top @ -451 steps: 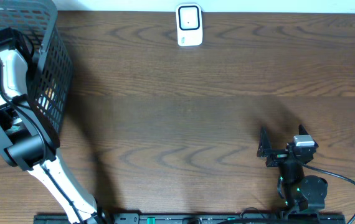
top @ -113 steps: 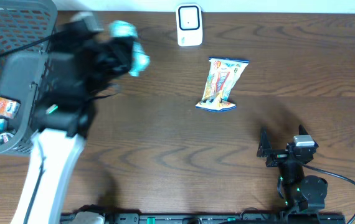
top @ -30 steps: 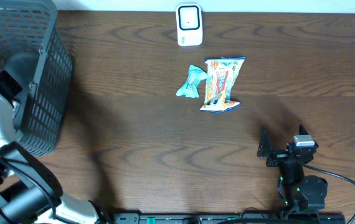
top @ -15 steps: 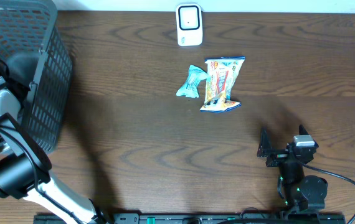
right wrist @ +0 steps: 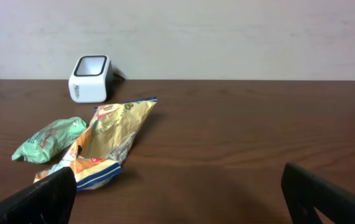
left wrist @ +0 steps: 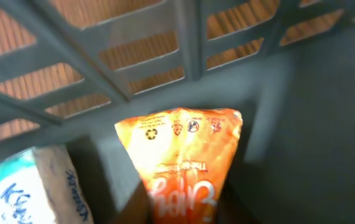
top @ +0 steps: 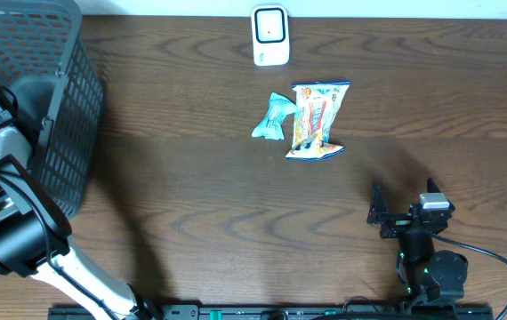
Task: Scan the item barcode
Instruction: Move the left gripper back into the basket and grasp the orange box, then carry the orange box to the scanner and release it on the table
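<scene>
- Orange packet (left wrist: 180,155): inside the grey mesh basket (top: 71,107), standing upright against the basket's wall, printed face toward the left wrist camera. No barcode is readable on that face.
- Left jaws (left wrist: 180,214): down in the basket and clenched on the lower end of the orange packet. Only dark finger edges show at the bottom of the wrist view.
- White-and-blue packet (left wrist: 15,193): just left of the orange packet on the basket floor, partly cut off by the frame.
- Basket: sits at the far left corner of the bench (top: 236,204), with the left arm reaching into it from the near side.
- Scanner (top: 270,36): small white unit at the far edge of the bench, mid-width, well apart from the basket.
- Yellow snack bag (top: 316,120): flat on the bench, near side of the scanner.
- Teal packet (top: 273,117): touching the snack bag's left edge.
- Right jaws (right wrist: 177,202): spread wide and empty, held well above the near right of the bench, facing the scanner.
</scene>
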You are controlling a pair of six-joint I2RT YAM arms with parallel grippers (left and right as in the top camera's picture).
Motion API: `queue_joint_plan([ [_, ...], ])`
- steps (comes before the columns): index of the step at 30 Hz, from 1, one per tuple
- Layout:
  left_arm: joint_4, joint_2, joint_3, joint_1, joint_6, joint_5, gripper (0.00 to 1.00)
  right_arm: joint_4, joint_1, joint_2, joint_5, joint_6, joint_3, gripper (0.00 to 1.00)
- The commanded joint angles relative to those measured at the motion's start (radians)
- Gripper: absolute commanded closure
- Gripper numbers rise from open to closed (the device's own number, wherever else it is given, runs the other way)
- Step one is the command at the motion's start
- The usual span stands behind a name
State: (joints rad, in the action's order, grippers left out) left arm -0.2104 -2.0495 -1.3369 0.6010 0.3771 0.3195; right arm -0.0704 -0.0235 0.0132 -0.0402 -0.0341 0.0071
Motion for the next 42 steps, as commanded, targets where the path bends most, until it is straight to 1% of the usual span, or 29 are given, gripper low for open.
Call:
queue_joint_plan([
  [1, -0.030, 0.025, -0.007, 0.003, 0.002, 0.006, 0.92, -0.005, 0.005, 0.000, 0.008, -0.010, -0.001, 0.01],
  [5, -0.043, 0.126, -0.007, 0.002, 0.003, 0.003, 0.93, -0.005, 0.005, 0.000, 0.008, -0.010, -0.001, 0.01],
  [9, -0.042, 0.278, -0.007, -0.003, 0.003, -0.002, 0.92, -0.005, 0.005, 0.000, 0.008, -0.010, -0.001, 0.01],
  [10, -0.042, 0.325, -0.007, -0.003, 0.003, -0.024, 0.93, -0.005, 0.005, 0.000, 0.008, -0.010, -0.001, 0.01],
  [11, -0.041, 0.409, -0.007, -0.003, 0.003, -0.111, 0.92, -0.005, 0.005, 0.000, 0.008, -0.010, -0.001, 0.01],
  [14, -0.033, 0.535, -0.007, -0.003, 0.005, -0.319, 0.93, -0.005, 0.005, 0.000, 0.008, -0.010, -0.001, 0.01],
  [16, -0.032, 0.613, -0.007, -0.008, 0.072, -0.479, 0.93, -0.005, 0.005, 0.000, 0.008, -0.010, -0.001, 0.01],
  [19, -0.031, 0.708, -0.007, -0.040, 0.207, -0.682, 0.93, -0.005, 0.005, 0.000, 0.008, -0.010, -0.001, 0.01],
  [20, -0.031, 0.728, -0.007, -0.061, 0.228, -0.724, 0.93, -0.005, 0.005, 0.000, 0.008, -0.010, -0.001, 0.01],
  [22, -0.031, 0.759, -0.007, -0.132, 0.230, -0.771, 0.92, -0.005, 0.005, 0.000, 0.008, -0.010, -0.001, 0.01],
  [25, -0.033, 0.764, -0.007, -0.271, 0.174, -0.773, 0.92, -0.005, 0.005, 0.000, 0.008, -0.010, -0.001, 0.01],
  [29, -0.077, 0.738, -0.007, -0.486, -0.008, -0.772, 0.92, -0.005, 0.005, 0.000, 0.008, -0.010, -0.001, 0.01],
  [32, -0.100, 0.696, -0.007, -0.622, -0.108, -0.772, 0.93, -0.005, 0.005, 0.000, 0.008, -0.010, -0.001, 0.01],
  [35, -0.107, 0.632, -0.007, -0.722, -0.145, -0.771, 0.93, -0.005, 0.005, 0.000, 0.008, -0.010, -0.001, 0.01],
  [41, -0.094, 0.463, -0.007, -0.843, -0.144, -0.771, 0.93, -0.005, 0.005, 0.000, 0.008, -0.010, -0.001, 0.01],
  [42, -0.087, 0.402, -0.007, -0.874, -0.141, -0.772, 0.92, -0.005, 0.005, 0.000, 0.008, -0.010, -0.001, 0.01],
])
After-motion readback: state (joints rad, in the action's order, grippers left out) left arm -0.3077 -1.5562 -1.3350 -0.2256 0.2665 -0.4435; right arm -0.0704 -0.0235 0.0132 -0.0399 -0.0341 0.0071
